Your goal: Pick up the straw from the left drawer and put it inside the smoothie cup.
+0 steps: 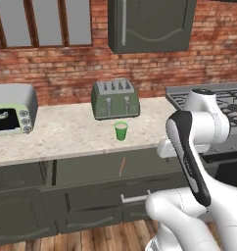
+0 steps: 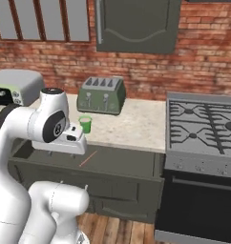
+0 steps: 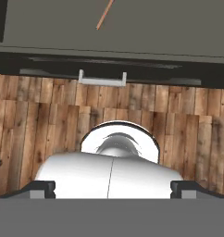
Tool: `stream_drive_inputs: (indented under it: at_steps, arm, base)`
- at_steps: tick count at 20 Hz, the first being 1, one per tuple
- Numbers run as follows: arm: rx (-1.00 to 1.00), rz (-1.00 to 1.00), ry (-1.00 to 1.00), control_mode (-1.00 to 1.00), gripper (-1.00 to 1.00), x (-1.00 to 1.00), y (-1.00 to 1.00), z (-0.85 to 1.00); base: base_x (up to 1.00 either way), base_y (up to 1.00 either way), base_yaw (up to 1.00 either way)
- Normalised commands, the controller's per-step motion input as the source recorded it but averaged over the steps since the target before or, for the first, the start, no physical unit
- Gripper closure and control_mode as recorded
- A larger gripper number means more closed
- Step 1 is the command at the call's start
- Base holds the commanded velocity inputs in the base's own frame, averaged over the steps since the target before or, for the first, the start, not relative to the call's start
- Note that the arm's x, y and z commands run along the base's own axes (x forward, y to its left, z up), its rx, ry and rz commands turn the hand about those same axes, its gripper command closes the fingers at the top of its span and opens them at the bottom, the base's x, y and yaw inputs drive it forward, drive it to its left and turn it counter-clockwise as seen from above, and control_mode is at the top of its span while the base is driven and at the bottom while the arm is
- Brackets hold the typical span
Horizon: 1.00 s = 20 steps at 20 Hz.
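A simulated kitchen with a red brick back wall (image 1: 66, 73), a wood-plank floor (image 3: 188, 139) and dark grey-green cabinetry under a pale speckled counter (image 1: 66, 135). The left drawer (image 1: 91, 169) stands pulled out below the counter edge, its plain grey inside exposed, and the straw (image 1: 122, 166) lies loose on the drawer floor, a thin orange-brown stick tilted slightly off the front-to-back line. In the right base view the same straw (image 2: 88, 158) lies on a slant toward the front of the drawer (image 2: 127, 164); the hand view catches its near end (image 3: 105, 15) at the top of the picture, above the drawer's front panel and pale handle (image 3: 102, 78).

The smoothie cup (image 1: 121, 131) stands upright near the counter's front edge, green and translucent, just ahead of the green four-slot toaster (image 1: 115, 99) and apart from it. A silver toaster oven (image 1: 12, 109) sits at the counter's left end, a gas stove (image 2: 203, 124) adjoins on the right, a wall cabinet (image 1: 150, 24) hangs above and a window (image 1: 42, 22) is at upper left.

The gripper (image 3: 113, 190) looks down at the floorboards in front of the drawer, its two dark fingertips (image 3: 40, 189) spread wide at the picture's lower corners with nothing between them; how high it hangs over the drawer is hard to judge
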Motion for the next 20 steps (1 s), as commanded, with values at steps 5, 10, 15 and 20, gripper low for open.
stream_drive_inputs:
  at_steps: [5,10,15,20]
  arm:
    - [0.0,0.0,0.0,1.0,-1.0,0.0,0.0,0.0]
    - [0.0,0.0,0.0,-1.0,-1.0,0.01,0.0,0.0]
    - [0.0,0.0,0.0,-1.0,-1.0,0.24,0.0,-0.02]
    - [0.0,0.0,0.03,-1.0,-1.0,0.47,0.06,-0.11]
  base:
    - [-0.09,0.37,0.0]
    - [-0.01,0.05,0.0]
    - [0.0,0.0,0.0]
    - [0.0,0.0,0.0]
